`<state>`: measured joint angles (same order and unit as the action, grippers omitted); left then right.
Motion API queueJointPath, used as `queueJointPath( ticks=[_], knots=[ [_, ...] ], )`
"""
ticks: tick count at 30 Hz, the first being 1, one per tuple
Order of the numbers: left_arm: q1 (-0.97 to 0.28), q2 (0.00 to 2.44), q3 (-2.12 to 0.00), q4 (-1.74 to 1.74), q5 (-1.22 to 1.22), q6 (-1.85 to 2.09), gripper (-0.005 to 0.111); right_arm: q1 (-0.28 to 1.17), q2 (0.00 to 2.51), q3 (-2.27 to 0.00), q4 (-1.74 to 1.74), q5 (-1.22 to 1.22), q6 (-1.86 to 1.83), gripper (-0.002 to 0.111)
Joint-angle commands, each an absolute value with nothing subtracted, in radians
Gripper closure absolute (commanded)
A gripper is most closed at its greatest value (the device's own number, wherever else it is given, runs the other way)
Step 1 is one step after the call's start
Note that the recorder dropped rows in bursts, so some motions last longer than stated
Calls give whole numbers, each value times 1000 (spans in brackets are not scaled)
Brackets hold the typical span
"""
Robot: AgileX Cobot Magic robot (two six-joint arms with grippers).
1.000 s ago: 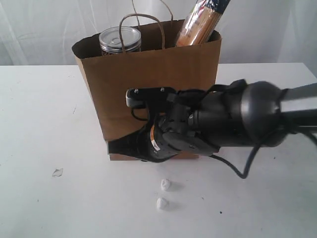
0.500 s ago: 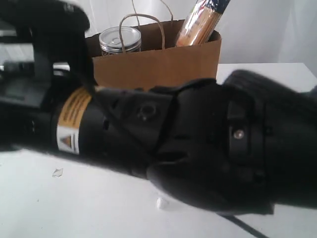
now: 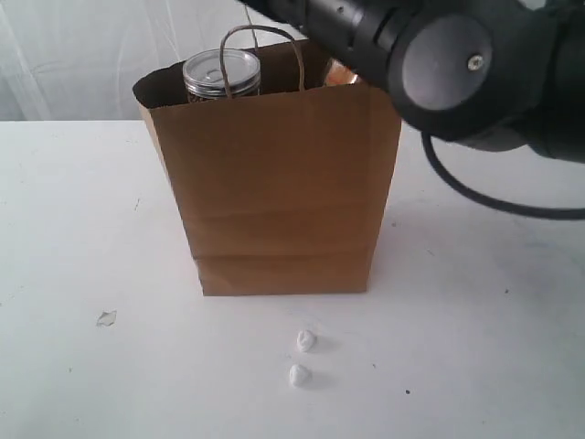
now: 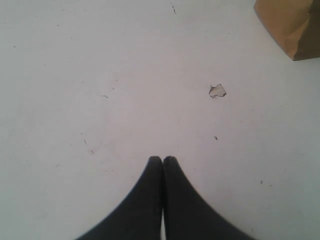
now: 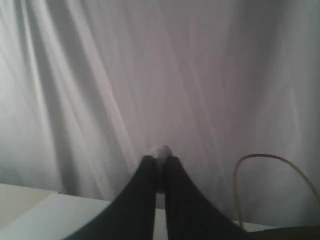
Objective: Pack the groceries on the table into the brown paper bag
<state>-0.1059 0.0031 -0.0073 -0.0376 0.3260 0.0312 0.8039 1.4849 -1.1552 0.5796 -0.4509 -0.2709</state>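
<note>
1. The brown paper bag [image 3: 274, 201] stands upright mid-table with its mouth open. A clear jar [image 3: 222, 75] pokes out of the mouth at about 11 o'clock, behind a twisted handle [image 3: 260, 28].
2. At 1 o'clock the dark right arm [image 3: 457, 73] covers the bag's far corner. An orange-brown sliver [image 3: 343, 73] there may be the spaghetti packet.
3. On the white table [image 3: 73, 210], two white crumbs [image 3: 304, 340] lie at 6 o'clock from the bag and a small clear scrap [image 3: 107, 318] at 8 o'clock.
4. The left gripper [image 4: 162, 160] has its fingers pressed together with nothing between them, above bare tabletop near the scrap.
5. The right gripper [image 5: 159, 161] has its fingers pressed together, facing a white curtain [image 5: 100, 75].
</note>
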Motion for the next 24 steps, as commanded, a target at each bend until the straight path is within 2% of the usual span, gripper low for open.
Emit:
queueJointPath(
  ticks=[1,5,13,24],
  knots=[
    [-104,0,0,-45,333,31,107,746,1481,-1163,635,-431,-314,108],
    [-104,0,0,-45,333,31,107,735,1481,-1163,635,-353,-363,103],
    [-104,0,0,-45,333,31,107,735,1481,-1163,635,-375,-391,89],
    [-104,0,0,-45,333,31,107,738,1453,-1163,630,-342,-393,88]
  ],
)
